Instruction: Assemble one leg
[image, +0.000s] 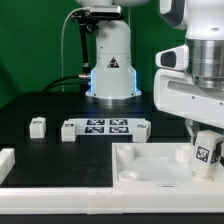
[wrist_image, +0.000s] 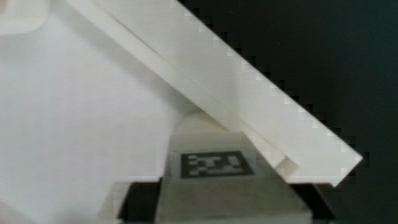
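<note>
The tool (image: 203, 138) is clamped narrow on the leg (image: 208, 153), one dark finger (wrist_image: 146, 200) pressed to each side of it; the leg's black-and-white marker faces outward in the exterior view and faces the camera in the wrist view. The leg (wrist_image: 217, 160) hangs upright over the white square panel (image: 150, 170), at the panel's corner on the exterior view's right; whether its underside touches the panel I cannot tell. In the wrist view the panel's raised rim (wrist_image: 231, 85) runs slantwise just beside the leg, and the dark bench spreads out beyond the rim. The panel lies flat on the dark bench (image: 40, 100); the marker board (image: 105, 127) lies just beyond the panel's far edge; a second small white block (image: 37, 126) stands well apart from the panel, toward the exterior view's left; the arm's base (image: 110, 65) rises behind the marker board, farther from the panel.
</note>
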